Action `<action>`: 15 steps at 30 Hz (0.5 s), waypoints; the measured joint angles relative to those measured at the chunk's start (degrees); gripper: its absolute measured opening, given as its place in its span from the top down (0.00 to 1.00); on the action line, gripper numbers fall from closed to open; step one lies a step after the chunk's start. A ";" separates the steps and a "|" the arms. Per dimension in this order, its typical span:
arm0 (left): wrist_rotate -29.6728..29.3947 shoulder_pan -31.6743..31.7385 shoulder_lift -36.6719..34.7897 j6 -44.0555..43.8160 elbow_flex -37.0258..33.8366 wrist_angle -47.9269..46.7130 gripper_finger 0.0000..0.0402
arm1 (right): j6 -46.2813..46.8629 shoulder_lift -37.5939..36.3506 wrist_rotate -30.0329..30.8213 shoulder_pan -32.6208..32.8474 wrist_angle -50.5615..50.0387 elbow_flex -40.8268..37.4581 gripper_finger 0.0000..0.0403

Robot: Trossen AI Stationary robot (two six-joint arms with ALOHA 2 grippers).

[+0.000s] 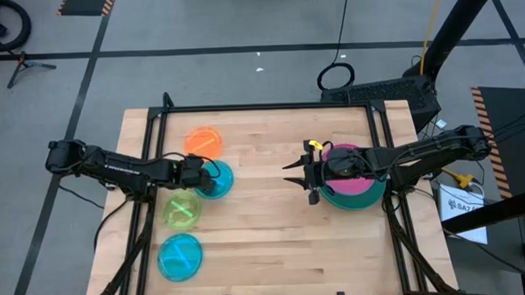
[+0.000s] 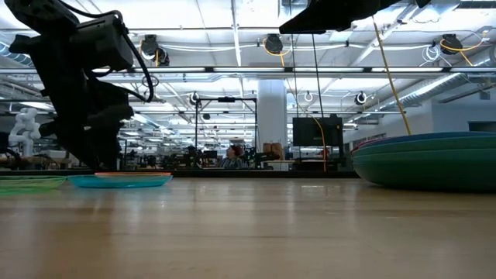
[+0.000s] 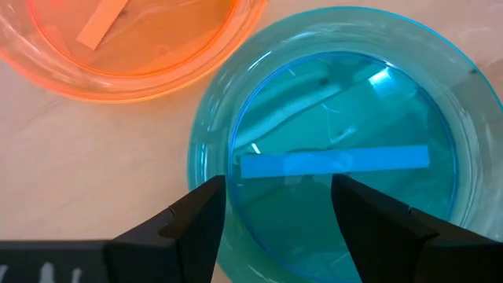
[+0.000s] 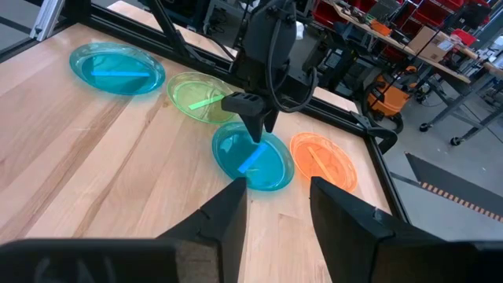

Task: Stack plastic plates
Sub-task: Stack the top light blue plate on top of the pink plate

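The wooden surface (image 1: 274, 226) fills the middle of the high view, with a dark frame along its edges. On its right side sits the biggest pile: a stack of plates (image 1: 362, 189) with a teal plate at the bottom and a magenta one (image 1: 356, 183) above it. The right arm covers most of the pile, so anything lying higher on it is hard to make out. In the low view the same stack (image 2: 430, 161) is cut off at the picture's right edge and shows green rims with a dark blue rim and a thin reddish-pink edge above them.

The right gripper (image 1: 305, 175) hangs just beside the stack, toward the middle of the surface. Its fingers (image 4: 228, 216) stand apart with nothing between them.

On the left side four small plates lie singly. A cyan plate (image 1: 180, 256) is nearest the front edge, a lime plate (image 1: 182, 210) lies behind it, then a second cyan plate (image 1: 218, 178), and an orange plate (image 1: 203, 141) is farthest back. Each has a strip of its own colour lying in it.

The left gripper (image 1: 204, 177) is over the second cyan plate (image 3: 338, 149), at the rim that faces the left arm. In the left wrist view its two fingers (image 3: 196, 228) are spread, one over the rim and one over the plate's inside. Whether they touch the plate is unclear, but they do not clasp it. The orange plate (image 3: 130, 47) lies just beside, cut off at that view's edge.

In the low view the small plates show only as thin coloured edges beneath the left arm.
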 joint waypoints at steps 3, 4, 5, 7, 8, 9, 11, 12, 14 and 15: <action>-0.01 -0.02 0.00 0.00 0.00 -0.01 0.41 | 0.00 0.00 0.00 -0.01 0.00 0.00 0.67; -0.02 -0.02 0.00 0.00 0.00 -0.01 0.41 | 0.00 0.00 0.00 -0.01 0.00 0.00 0.67; -0.05 -0.02 0.00 0.00 0.00 -0.01 0.41 | 0.00 0.00 0.00 -0.01 0.02 0.00 0.67; -0.09 -0.02 0.00 0.00 0.00 -0.03 0.41 | 0.00 0.00 0.00 0.00 0.00 0.00 0.67; -0.09 -0.02 0.00 0.00 0.00 -0.04 0.41 | 0.00 0.00 0.00 -0.02 0.00 0.00 0.67; -0.11 0.00 0.00 0.01 0.00 -0.11 0.41 | 0.00 0.00 0.00 -0.02 0.00 0.00 0.67; -0.63 -0.02 0.00 -0.08 0.00 -0.98 0.41 | 0.00 0.00 0.00 -0.02 0.00 0.00 0.67; -1.36 -0.02 0.00 -0.55 0.00 -2.00 0.41 | 0.00 0.00 0.00 -0.01 0.00 0.00 0.67; -2.69 0.01 0.00 -1.91 0.00 -4.45 0.41 | 0.00 0.00 0.00 0.00 0.00 0.00 0.67; -3.17 0.02 0.00 -2.51 0.00 -5.55 0.41 | 0.00 0.00 0.00 -0.02 0.00 0.00 0.67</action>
